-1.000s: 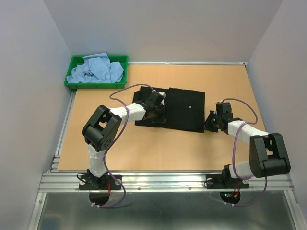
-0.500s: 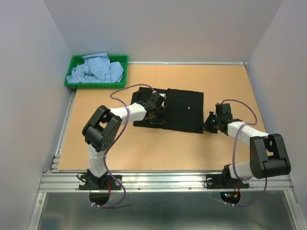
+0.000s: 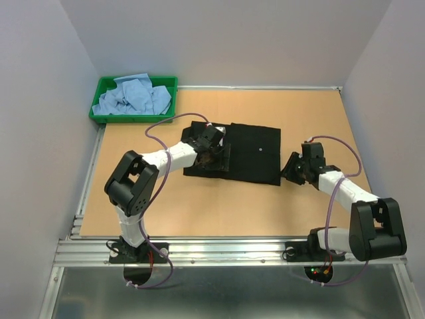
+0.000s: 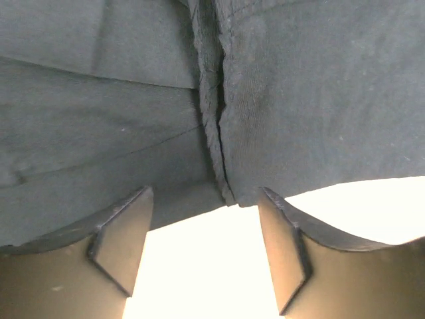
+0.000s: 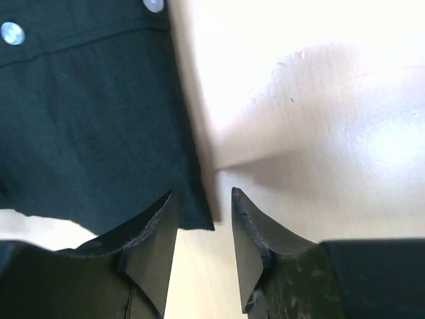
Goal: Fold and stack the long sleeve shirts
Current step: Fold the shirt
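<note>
Spread L gripper [image 4: 204,209] over blk shirt [image 3: 254,154] near-left hem, parted R gripper [image 5: 202,199] at its near-right corner, long axis L-R, nothing pinched

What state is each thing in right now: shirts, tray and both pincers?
Plain black button-front cloth shirt: lying flat on the wooden table, partly folded.
Light blue cloth shirts: crumpled in a heap, unfolded.
Green plastic tray: holding the blue shirts.
Left pincer: open, above the black shirt's edge, gripping nothing.
Right pincer: open, at the black shirt's corner.
</note>
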